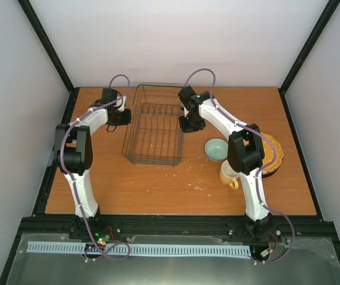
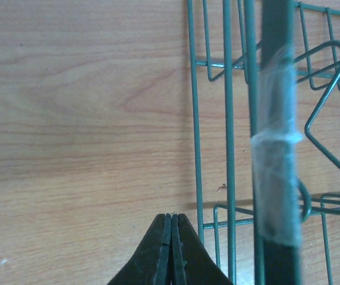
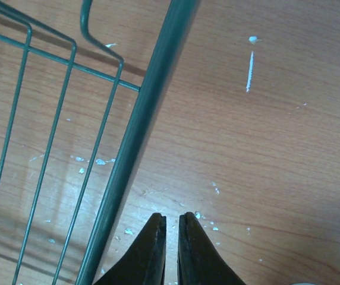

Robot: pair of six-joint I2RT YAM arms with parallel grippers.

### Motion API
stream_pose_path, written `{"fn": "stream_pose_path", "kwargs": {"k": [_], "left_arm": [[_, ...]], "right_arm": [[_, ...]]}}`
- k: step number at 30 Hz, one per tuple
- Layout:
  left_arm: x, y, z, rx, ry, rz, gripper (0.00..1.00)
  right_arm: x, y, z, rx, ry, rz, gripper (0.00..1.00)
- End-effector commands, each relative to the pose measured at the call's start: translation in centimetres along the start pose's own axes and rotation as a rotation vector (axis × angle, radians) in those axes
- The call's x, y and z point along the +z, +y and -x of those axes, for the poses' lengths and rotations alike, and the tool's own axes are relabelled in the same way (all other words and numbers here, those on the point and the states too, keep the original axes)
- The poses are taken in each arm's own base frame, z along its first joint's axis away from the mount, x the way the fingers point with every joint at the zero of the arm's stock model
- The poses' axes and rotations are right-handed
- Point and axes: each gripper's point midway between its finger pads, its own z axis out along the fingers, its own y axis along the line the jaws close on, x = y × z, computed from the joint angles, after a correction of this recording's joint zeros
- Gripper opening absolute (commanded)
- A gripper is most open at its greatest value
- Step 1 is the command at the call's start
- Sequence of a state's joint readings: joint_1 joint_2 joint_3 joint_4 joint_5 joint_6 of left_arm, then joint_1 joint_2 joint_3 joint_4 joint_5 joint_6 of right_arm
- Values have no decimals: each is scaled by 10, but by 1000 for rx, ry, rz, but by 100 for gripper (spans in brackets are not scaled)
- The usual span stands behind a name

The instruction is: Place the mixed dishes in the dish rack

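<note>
The dish rack [image 1: 132, 135], dark wire, stands empty at the table's middle back. My left gripper [image 1: 120, 117] is shut and empty just outside the rack's left wall; in the left wrist view its tips [image 2: 171, 217] hover over bare wood beside the rack wires [image 2: 228, 119]. My right gripper [image 1: 189, 124] sits at the rack's right wall, jaws slightly parted with nothing between them [image 3: 172, 217], next to the rack rim [image 3: 152, 101]. A pale blue-green bowl [image 1: 216, 148], a cream-yellow mug [image 1: 228, 174] and a stack of plates [image 1: 275, 152], orange-yellow on top, lie at the right, partly hidden by the right arm.
White flecks and scratches mark the wood [image 3: 250, 71] by the rack's right side. A strip of clear tape wraps one rack bar [image 2: 275, 178]. Black frame posts and white walls enclose the table.
</note>
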State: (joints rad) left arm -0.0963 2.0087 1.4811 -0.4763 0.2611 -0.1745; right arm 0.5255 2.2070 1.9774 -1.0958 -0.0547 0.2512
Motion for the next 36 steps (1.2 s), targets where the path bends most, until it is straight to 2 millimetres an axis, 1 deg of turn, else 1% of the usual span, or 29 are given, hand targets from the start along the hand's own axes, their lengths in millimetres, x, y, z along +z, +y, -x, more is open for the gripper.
{"fn": "stream_pose_path", "kwargs": {"k": [1,6,11,18,22,23,24,26,30,34,36], "left_arm": [[-7,-28,5,-17,-34,-85,1],[-4,-37,5,-9,-31,-100,1],[-3,-42,1,-9,-19,-110,1],[-6,-51,-4,-19,-12,-121,1],[-8,-55,-11,-24,-1,-122,1],[-9,-56,-12,-25,0,-123,1],[-9,-57,-13,-28,3,-123,1],[-11,-59,-16,-31,5,-124,1],[-13,-62,-21,-24,10,-115,1],[-15,-58,-23,-20,11,-95,1],[-16,-55,-21,-11,8,-69,3]], "right_arm": [[8,20,12,-56,-23,44,8],[8,15,21,-73,-46,7,8],[6,10,31,-79,-73,-33,9],[3,12,45,-89,-128,-34,9],[5,11,52,-105,-138,-45,10],[9,10,51,-108,-126,-50,10],[4,12,58,-115,-149,-45,10],[6,12,61,-124,-157,-42,11],[8,11,63,-123,-155,-44,11],[9,8,61,-119,-147,-58,11],[8,3,60,-116,-142,-85,13]]}}
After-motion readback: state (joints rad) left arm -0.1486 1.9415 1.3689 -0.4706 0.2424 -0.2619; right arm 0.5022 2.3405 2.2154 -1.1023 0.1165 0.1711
